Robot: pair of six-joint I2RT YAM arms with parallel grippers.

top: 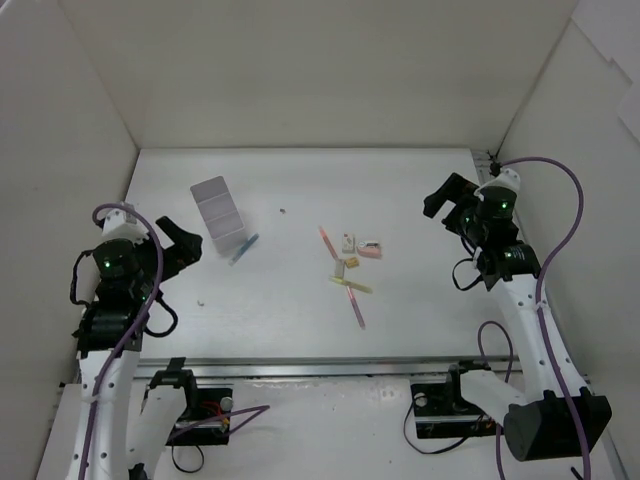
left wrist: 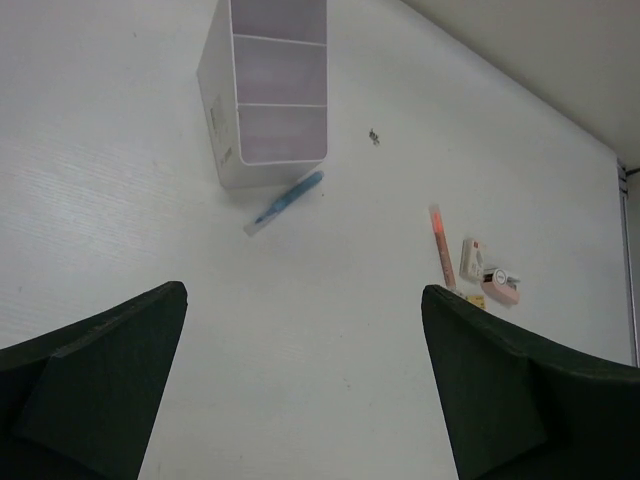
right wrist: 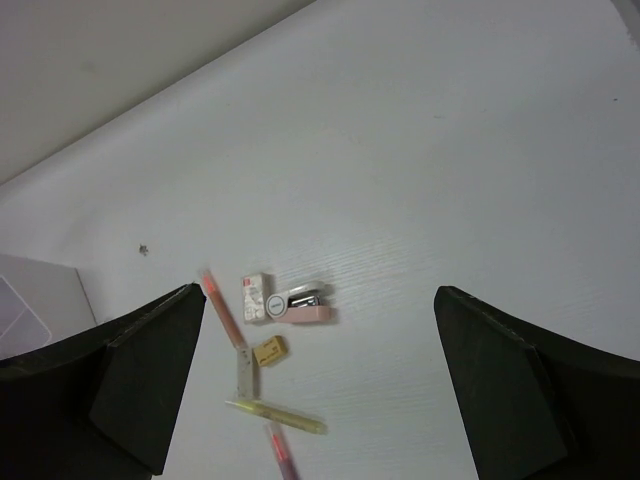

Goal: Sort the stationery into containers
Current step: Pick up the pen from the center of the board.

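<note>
The white three-compartment organizer (top: 217, 209) stands at the back left, also in the left wrist view (left wrist: 270, 90), with a blue pen (top: 243, 248) (left wrist: 287, 201) lying at its near end. In the middle lie a pink pen (top: 327, 241), a white eraser (top: 348, 242), a pink stapler-like block (top: 369, 250), a beige eraser (right wrist: 269, 350), a yellow pen (top: 351, 285) and a second pink pen (top: 356, 308). My left gripper (top: 185, 243) (left wrist: 300, 380) is open and empty, near the organizer. My right gripper (top: 445, 195) (right wrist: 315, 390) is open and empty, right of the cluster.
White walls enclose the table on three sides. A small dark speck (top: 285, 211) lies behind the cluster and a pale speck (top: 201, 299) lies near the left arm. A metal rail (top: 330, 368) runs along the near edge.
</note>
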